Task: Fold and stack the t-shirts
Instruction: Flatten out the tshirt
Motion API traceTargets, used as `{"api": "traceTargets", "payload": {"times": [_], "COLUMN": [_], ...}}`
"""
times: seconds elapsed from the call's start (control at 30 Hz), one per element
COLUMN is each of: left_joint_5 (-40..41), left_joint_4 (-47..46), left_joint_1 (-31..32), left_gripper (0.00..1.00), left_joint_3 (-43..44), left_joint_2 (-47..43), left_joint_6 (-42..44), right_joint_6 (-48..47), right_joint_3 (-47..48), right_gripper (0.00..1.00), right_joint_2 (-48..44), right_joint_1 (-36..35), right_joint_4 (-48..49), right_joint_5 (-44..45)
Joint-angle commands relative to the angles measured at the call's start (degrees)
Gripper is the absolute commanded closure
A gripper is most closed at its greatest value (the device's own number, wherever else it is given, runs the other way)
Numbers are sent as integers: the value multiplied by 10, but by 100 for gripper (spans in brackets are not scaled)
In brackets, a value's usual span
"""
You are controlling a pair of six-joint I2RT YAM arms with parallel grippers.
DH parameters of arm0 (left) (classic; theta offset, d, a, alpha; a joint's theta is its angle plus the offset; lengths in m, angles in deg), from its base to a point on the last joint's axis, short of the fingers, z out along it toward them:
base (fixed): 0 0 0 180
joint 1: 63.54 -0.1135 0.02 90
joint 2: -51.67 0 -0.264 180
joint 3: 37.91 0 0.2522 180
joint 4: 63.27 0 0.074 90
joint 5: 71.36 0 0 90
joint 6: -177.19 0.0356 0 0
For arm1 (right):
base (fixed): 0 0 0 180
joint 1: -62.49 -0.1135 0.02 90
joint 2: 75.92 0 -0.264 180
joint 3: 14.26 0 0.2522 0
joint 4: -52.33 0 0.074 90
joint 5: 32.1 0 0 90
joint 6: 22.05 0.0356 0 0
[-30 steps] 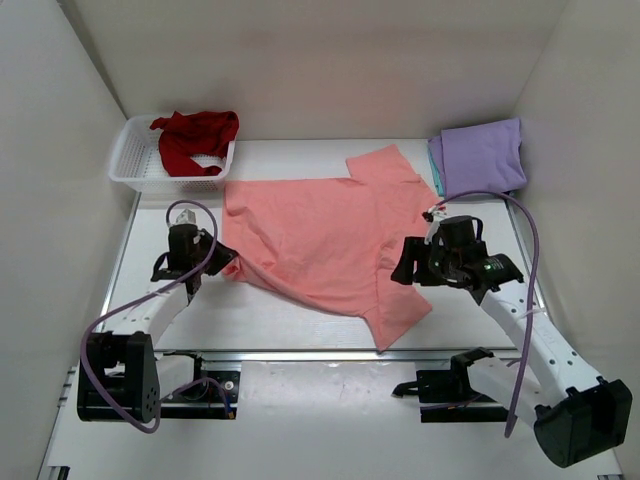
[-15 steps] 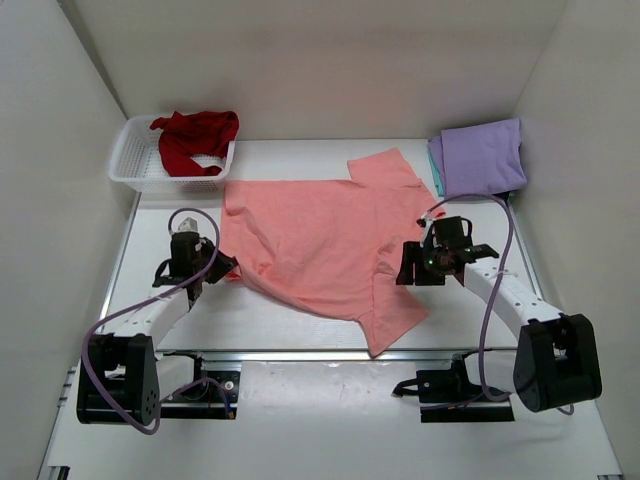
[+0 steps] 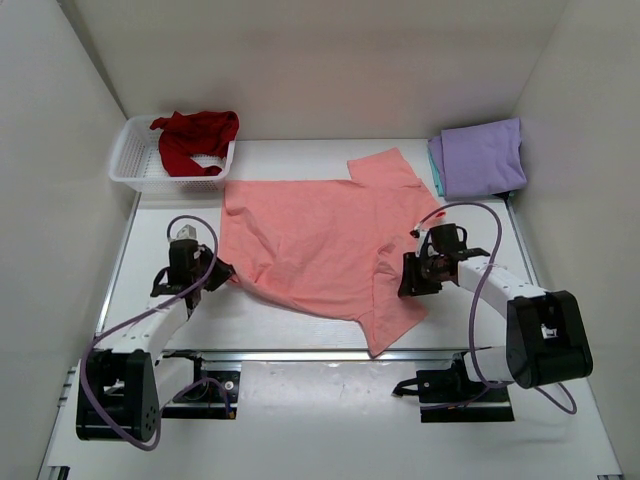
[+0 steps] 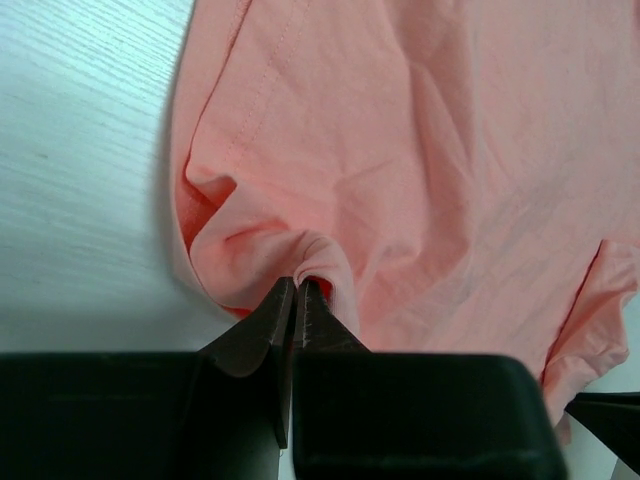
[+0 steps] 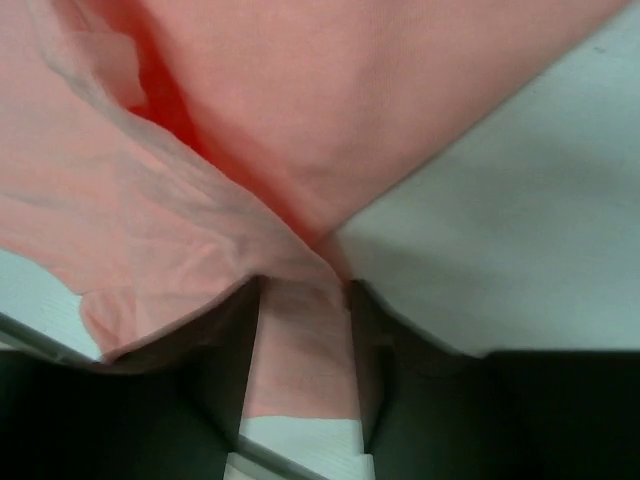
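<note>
The salmon-pink t-shirt (image 3: 310, 240) lies spread on the table, one sleeve toward the back right. My left gripper (image 3: 222, 270) is shut on a pinched fold at its near left edge; the left wrist view shows the fingertips (image 4: 298, 282) closed on the salmon-pink cloth (image 4: 420, 150). My right gripper (image 3: 405, 275) is at the shirt's right edge; its fingers (image 5: 300, 285) stand apart with salmon-pink cloth (image 5: 350, 100) lying between them. The dark red t-shirt (image 3: 195, 138) sits heaped in the basket. The lavender t-shirt (image 3: 485, 155) lies folded at the back right on a teal one (image 3: 434, 160).
The white lattice basket (image 3: 125, 160) stands at the back left. White walls close in the table on the left, back and right. A metal rail (image 3: 300, 352) runs along the near edge by the arm bases.
My right arm has drawn in and lowered, its gripper now low at the shirt's right edge. My left gripper has moved slightly nearer, pulling the shirt's left corner with it.
</note>
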Motion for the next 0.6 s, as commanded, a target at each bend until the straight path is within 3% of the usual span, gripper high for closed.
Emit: {"api": "traceTargets", "payload": {"times": [0.0, 0.07, 0.27, 0.33, 0.43, 0.57], "left_joint_5": [1, 0, 4, 4, 3, -3], "left_joint_4": [19, 27, 83, 109, 114, 112], "left_joint_1": [-9, -15, -18, -18, -18, -40], "left_gripper": [93, 93, 97, 97, 98, 97], "left_joint_3": [-11, -21, -10, -4, -9, -4], "left_joint_2": [-40, -52, -90, -95, -112, -115], "left_joint_6": [11, 9, 23, 36, 31, 22], "right_joint_6": [-10, -7, 52, 79, 99, 119], "right_joint_3": [-6, -12, 1, 39, 70, 116], "right_gripper": [76, 100, 100, 100, 100, 100], "right_joint_2": [-1, -3, -100, -128, -156, -195], "right_joint_1": [9, 10, 10, -21, 11, 14], "right_joint_4": [19, 6, -96, -150, -222, -300], "right_joint_5": [2, 4, 33, 77, 40, 64]}}
